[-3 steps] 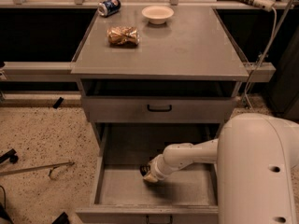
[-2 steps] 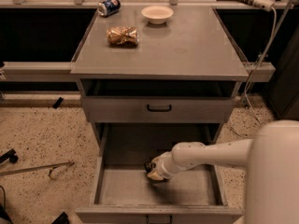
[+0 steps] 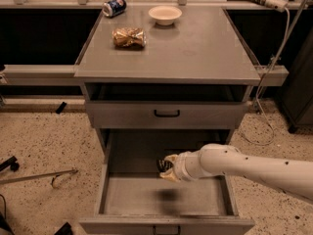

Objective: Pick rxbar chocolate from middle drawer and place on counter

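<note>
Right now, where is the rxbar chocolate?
The rxbar chocolate is in the gripper, held above the floor of the open middle drawer, near its centre.

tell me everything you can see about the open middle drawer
The middle drawer is grey metal, wide and deep, pulled out toward the camera beneath the shut shallower drawer. Its tray floor looks plain and bare apart from a soft shadow. A black handle sits on its front face. The gripper hangs inside above the tray, shut on the rxbar chocolate, and neither appears to touch the drawer.
</note>
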Controlling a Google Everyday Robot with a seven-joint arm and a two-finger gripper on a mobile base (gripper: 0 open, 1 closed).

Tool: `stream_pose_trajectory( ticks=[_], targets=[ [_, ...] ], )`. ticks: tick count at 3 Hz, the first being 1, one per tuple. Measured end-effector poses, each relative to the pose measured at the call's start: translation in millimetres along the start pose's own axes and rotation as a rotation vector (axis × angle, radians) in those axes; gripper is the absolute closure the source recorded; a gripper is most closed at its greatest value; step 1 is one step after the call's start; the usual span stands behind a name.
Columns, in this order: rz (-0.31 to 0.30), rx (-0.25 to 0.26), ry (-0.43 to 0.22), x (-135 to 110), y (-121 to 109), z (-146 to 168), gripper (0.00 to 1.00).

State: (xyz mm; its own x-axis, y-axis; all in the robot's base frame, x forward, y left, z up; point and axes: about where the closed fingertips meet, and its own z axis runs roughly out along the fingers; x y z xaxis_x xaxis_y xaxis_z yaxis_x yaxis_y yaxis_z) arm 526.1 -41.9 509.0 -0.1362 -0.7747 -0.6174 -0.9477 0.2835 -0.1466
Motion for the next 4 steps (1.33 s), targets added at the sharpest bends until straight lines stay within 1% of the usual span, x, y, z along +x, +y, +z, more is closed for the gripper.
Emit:
stream_pose_trajectory(
  ticks=[1, 2, 3, 4],
  targets=[
    [0.000, 0.000, 0.000, 0, 0, 0, 1.00],
    [-0.026, 0.041, 0.007, -17, -7, -31, 1.00],
    [-0.080, 0.118, -0.031, -60, -15, -99, 1.00],
    [-0.136, 0.174, -0.082, -108, -21, -172, 1.00]
  ],
)
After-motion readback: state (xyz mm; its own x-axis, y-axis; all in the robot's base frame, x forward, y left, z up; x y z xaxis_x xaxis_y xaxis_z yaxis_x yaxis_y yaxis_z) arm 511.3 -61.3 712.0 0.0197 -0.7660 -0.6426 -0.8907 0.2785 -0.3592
